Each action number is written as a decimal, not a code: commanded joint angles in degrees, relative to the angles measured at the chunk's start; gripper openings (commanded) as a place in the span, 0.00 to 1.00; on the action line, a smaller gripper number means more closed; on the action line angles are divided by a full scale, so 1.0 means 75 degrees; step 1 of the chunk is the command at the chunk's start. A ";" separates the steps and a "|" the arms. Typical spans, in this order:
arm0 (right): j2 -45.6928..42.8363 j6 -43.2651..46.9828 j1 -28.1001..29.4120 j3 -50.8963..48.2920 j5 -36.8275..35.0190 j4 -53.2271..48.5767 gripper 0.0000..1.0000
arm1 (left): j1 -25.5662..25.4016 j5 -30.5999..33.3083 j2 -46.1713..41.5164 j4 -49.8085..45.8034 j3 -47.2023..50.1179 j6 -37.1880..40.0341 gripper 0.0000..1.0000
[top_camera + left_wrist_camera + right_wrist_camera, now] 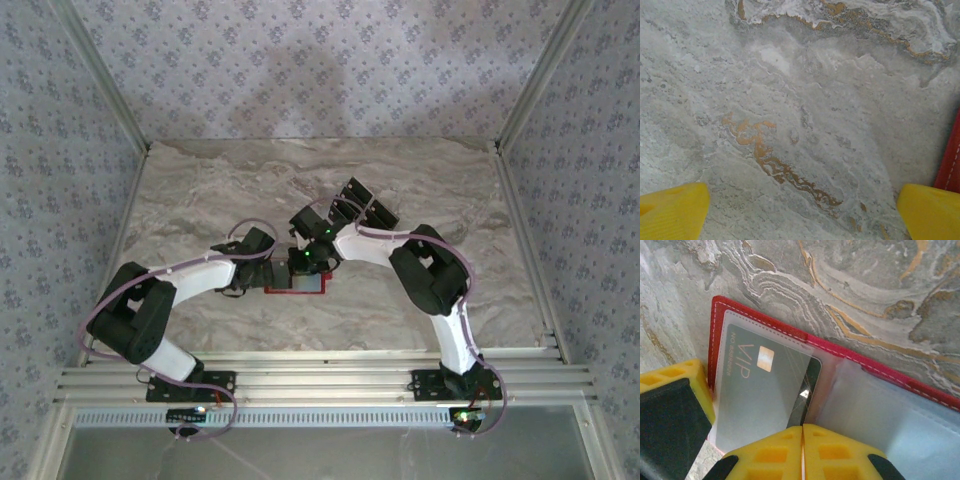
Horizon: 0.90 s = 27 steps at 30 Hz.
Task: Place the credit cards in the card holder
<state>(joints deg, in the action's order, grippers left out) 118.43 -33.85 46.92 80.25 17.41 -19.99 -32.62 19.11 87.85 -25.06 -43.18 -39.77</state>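
The red card holder point(880, 371) lies open on the marble table, its clear pockets facing up; from above it is a red patch point(297, 286) under both grippers. One black VIP credit card point(765, 385) sits mostly inside the left clear pocket, its right edge still sticking out. My right gripper point(802, 450) is shut, its tips against the card's near edge with nothing between them. My left gripper point(800, 215) is open over bare marble, its right finger point(932, 212) beside the holder's red edge point(951, 160). Two more dark cards point(368, 203) lie behind the right arm.
The left gripper's yellow finger point(675, 387) rests at the holder's left edge. Aluminium frame rails point(310, 365) run along the near table edge, and patterned walls point(60, 150) enclose the sides and back.
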 commanded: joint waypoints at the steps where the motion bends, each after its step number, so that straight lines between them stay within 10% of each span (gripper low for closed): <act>1: 0.0269 -0.0082 0.0079 0.0302 0.0151 -0.0163 0.11 | -0.0050 -0.0156 0.0190 0.0067 0.0238 -0.0073 0.99; 27: -0.0813 -0.0090 -0.0140 -0.1472 -0.0004 0.0310 0.13 | 0.0070 0.0068 -0.0718 -0.0704 -0.0093 -0.0004 0.99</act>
<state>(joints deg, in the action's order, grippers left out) 112.27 -35.07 46.61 70.85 17.78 -16.88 -32.56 19.29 84.40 -27.64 -43.18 -39.97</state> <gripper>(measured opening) 0.141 0.992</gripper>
